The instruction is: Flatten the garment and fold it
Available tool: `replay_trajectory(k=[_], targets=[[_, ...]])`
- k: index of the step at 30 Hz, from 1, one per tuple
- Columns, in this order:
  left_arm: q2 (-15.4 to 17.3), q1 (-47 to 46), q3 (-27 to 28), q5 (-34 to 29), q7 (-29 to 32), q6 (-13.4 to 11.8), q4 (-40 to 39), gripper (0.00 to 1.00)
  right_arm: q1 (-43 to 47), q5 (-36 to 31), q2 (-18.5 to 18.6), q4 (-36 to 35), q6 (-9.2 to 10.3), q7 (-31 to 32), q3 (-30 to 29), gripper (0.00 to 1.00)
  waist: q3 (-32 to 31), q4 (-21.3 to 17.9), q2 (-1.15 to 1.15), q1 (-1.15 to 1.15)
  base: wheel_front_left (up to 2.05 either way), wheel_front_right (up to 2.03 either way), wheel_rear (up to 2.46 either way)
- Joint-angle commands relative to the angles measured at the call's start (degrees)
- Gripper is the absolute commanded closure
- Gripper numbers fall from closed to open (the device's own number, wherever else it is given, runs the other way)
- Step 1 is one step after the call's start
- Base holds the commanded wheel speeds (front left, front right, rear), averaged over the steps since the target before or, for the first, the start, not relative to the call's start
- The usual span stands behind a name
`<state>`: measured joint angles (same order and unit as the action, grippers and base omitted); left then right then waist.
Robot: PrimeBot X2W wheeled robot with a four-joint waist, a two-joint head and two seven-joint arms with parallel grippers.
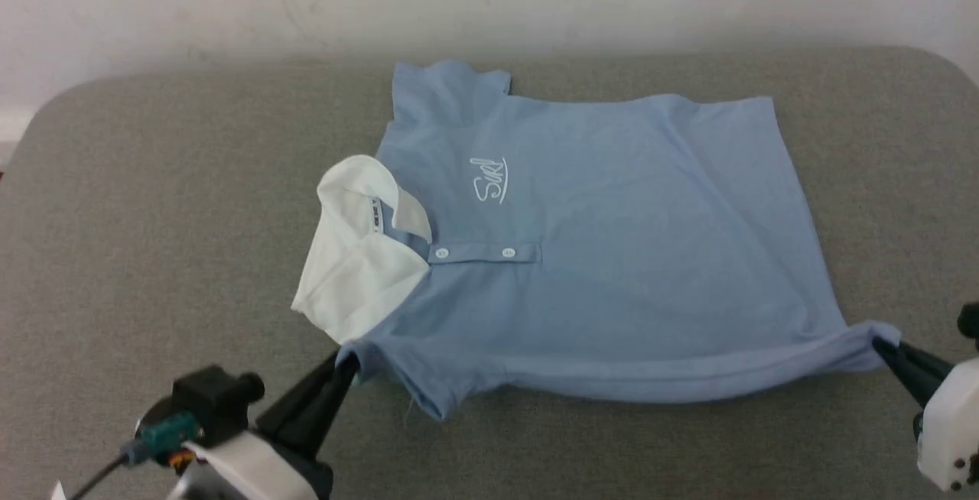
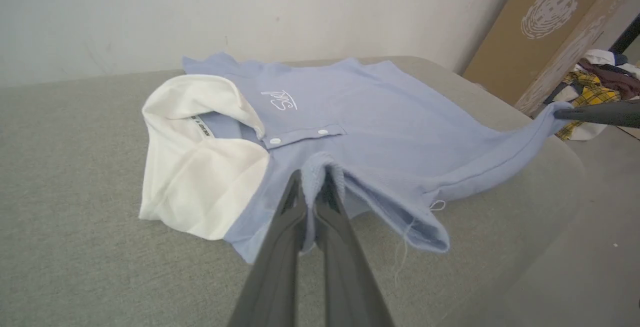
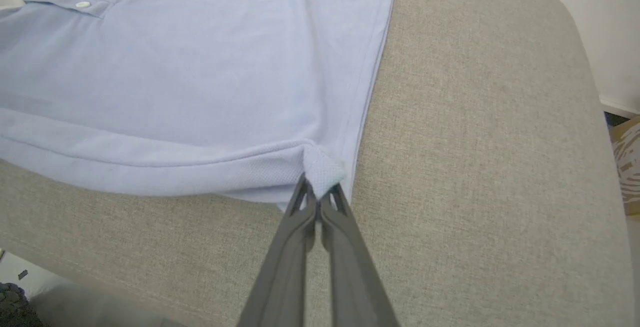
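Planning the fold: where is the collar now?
In the head view the collar lies left of centre on the grey surface, just beyond the left gripper.

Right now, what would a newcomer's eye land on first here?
A light blue polo shirt lies spread on the grey padded table, its white collar flared to the left. Both grippers pinch its near edge, the left gripper beside the collar and the right gripper at the hem corner, with the cloth sagging between them.

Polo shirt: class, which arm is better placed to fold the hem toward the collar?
Probably right: the right pincer pinches the polo shirt's near hem corner; the left pincer grips near the collar.
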<state>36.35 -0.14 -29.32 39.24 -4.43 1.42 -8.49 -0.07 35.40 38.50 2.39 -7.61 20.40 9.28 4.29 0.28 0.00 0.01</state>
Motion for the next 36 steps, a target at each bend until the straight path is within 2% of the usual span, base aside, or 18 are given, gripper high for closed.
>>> replay_trajectory(k=[1, 8, 13, 18, 28, 29, 30, 31, 36], targets=[[-0.46, -1.49, 0.55, -0.24, -0.57, -0.24, -0.26, 1.00, -1.22, -0.48, -0.62, -0.38, 0.12, -0.44, -0.46, 1.00, 2.31, -0.43, 0.00, -0.01, 0.00, 0.00, 0.00], [-2.23, -10.75, 1.91, -0.74, -0.11, 0.47, 0.86, 1.00, -7.96, -2.49, -2.94, 1.06, 0.12, -1.26, -2.63, 1.00, 8.52, -1.21, 0.00, -0.01, 0.00, 0.00, 0.00], [-2.01, -17.99, 1.94, -3.09, 2.41, 0.33, 5.26, 1.00, -14.49, -3.47, -4.04, 3.86, 0.12, -0.93, -2.33, 1.00, 13.38, -1.77, 0.00, -0.01, 0.00, 0.00, 0.00], [-2.19, -24.61, 0.70, -5.53, 4.69, 1.16, 10.74, 1.00, -20.21, -5.20, -4.53, 8.46, 0.12, -0.71, -0.02, 1.00, 16.80, -1.53, 0.00, -0.01, 0.00, 0.00, 0.00], [-6.06, -32.29, -2.28, -8.50, 4.45, 2.02, 23.94, 1.00, -27.80, -6.72, -5.99, 18.20, 0.12, -4.23, 5.18, 1.00, 19.58, -0.94, 0.00, -0.01, 0.00, 0.00, 0.00], [-6.59, -32.68, -2.49, -8.54, 4.06, 2.12, 25.09, 0.69, -28.24, -6.83, -6.07, 19.05, 0.12, -4.65, 5.74, 1.00, 19.55, -0.86, 0.00, -0.01, 0.00, 0.00, 0.00], [-7.04, -33.03, -2.70, -8.74, 3.61, 2.13, 26.19, 0.00, -28.61, -6.92, -6.17, 19.83, 0.12, -5.05, 6.22, 0.98, 19.44, -0.77, 0.00, -0.01, 0.00, 0.00, 0.00], [-7.48, -33.24, -2.82, -8.82, 3.22, 2.05, 27.29, 0.00, -28.96, -6.92, -6.32, 20.47, 0.12, -5.58, 6.69, 0.01, 19.25, -0.72, 0.00, -0.01, 0.00, 0.00, 0.00], [-9.63, -32.67, -2.88, -8.03, 1.01, 1.59, 31.54, 0.00, -29.15, -7.01, -6.37, 23.14, 0.12, -8.29, 7.82, 0.00, 16.37, -0.31, 0.00, -0.01, 0.00, 0.00, 0.00]])
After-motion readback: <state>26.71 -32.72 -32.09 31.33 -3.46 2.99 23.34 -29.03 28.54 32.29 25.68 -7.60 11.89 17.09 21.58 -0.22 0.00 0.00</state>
